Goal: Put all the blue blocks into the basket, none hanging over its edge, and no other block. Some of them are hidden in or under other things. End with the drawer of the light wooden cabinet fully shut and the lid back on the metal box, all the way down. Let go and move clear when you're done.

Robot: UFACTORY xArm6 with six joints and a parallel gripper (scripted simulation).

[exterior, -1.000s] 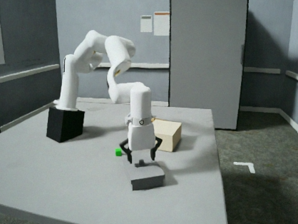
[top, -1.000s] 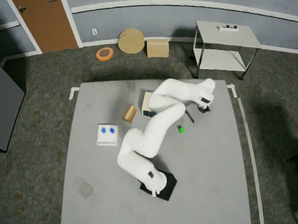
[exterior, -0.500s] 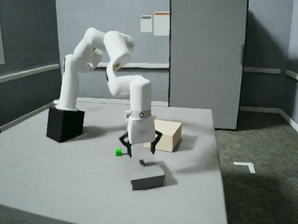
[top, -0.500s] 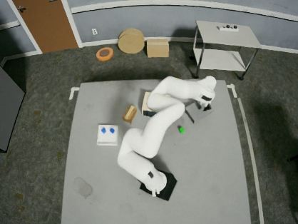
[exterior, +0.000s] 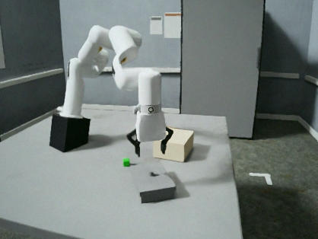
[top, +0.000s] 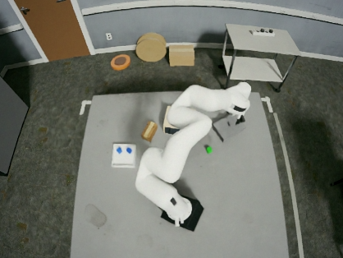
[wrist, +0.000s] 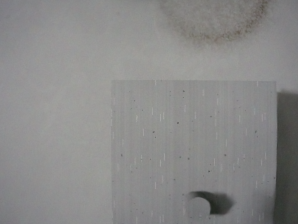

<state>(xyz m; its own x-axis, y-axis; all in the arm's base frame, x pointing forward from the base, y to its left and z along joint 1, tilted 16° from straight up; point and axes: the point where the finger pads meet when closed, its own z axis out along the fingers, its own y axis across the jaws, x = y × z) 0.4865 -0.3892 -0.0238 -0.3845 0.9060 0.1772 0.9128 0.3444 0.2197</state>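
Two fingers, spread wide, nothing between them: end effector (top: 240, 120) (exterior: 151, 154) is above the grey metal box (top: 237, 131) (exterior: 157, 189) (wrist: 150, 142), apart from its knob (exterior: 153, 173) (wrist: 200, 208). Green block (top: 208, 149) (exterior: 126, 162) sits near the box on the desk (top: 230, 185) (exterior: 95, 186). Light wooden cabinet (top: 166, 121) (exterior: 173, 148) nearby, partly behind the arm; can't tell drawer state. Farther out, two blue blocks (top: 119, 150) are in the white basket (top: 124, 166).

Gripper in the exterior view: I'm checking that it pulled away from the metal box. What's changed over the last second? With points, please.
The gripper (top: 240, 119) (exterior: 151, 155) has risen from just above the metal box (top: 235, 131) (exterior: 157, 195) (wrist: 150, 145), fingers open and nothing held. The lid is on the box. The green block (top: 209, 149) (exterior: 126, 162) and both blue blocks in the basket (top: 123, 166) stayed put.
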